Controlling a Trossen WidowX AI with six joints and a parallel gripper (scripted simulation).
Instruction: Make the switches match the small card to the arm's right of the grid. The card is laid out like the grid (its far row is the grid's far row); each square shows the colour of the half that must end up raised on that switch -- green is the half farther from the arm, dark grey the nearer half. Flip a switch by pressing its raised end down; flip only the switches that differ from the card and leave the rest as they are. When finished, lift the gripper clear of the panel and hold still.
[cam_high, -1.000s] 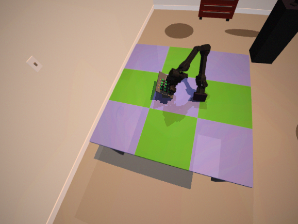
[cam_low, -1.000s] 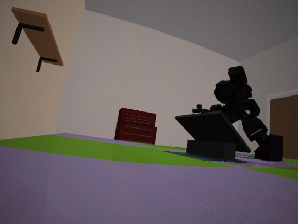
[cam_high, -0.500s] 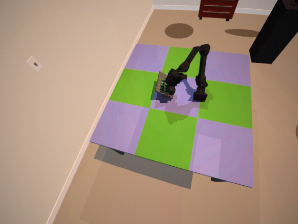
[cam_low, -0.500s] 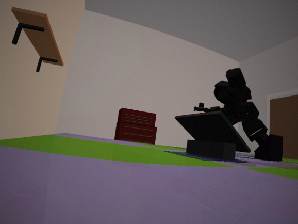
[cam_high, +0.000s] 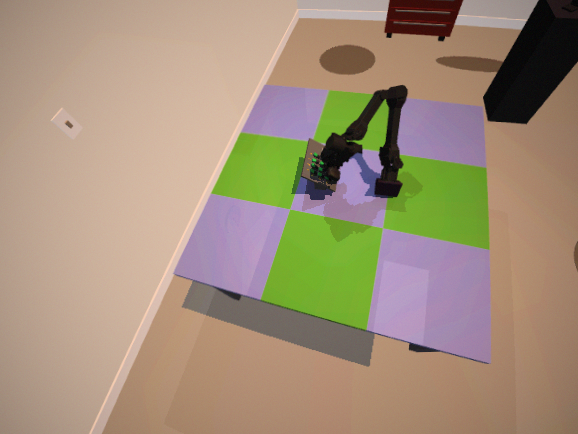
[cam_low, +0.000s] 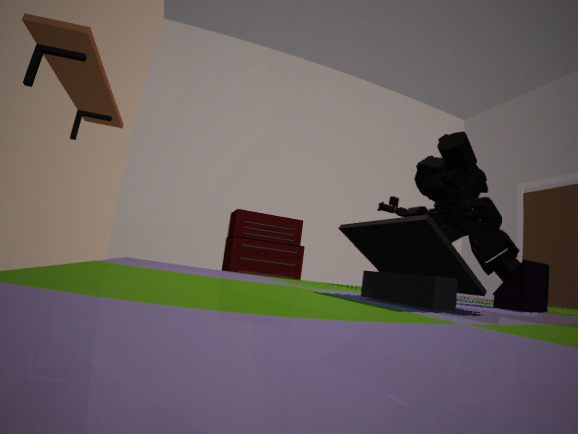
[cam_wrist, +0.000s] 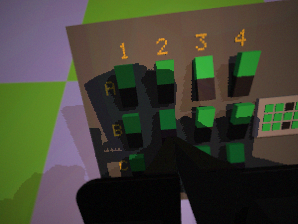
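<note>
From where I stand the worry is plain: the jaws are pressed together with nothing between them, forming one blunt dark wedge whose tip sits in the crowded middle of the switch panel (cam_wrist: 80, 55), right around the column 2 switch in row B (cam_wrist: 167, 120), with the row C switches hidden or half hidden beneath it. The rockers stand so near one another that a push landing slightly off could catch a neighbour, such as the column 3 switch in row B (cam_wrist: 205, 117), and flip one that ought to be left alone; pressing the wrong end, or too lightly, would leave the target unchanged. I also judge that the wedge blocks the wrist view of the bottom row, so a mistake there would be hard to notice. The small card (cam_wrist: 277, 117) lies on the panel just beside column 4, mostly green squares with a few dark ones. The panel itself is propped at a tilt on the checked counter (cam_high: 325, 280), near its middle. The arm (cam_high: 387, 130) rises from its base, folds at a high elbow, and reaches down and forward so the gripper (cam_wrist: 170, 142) bears steeply onto the sloping face.
</note>
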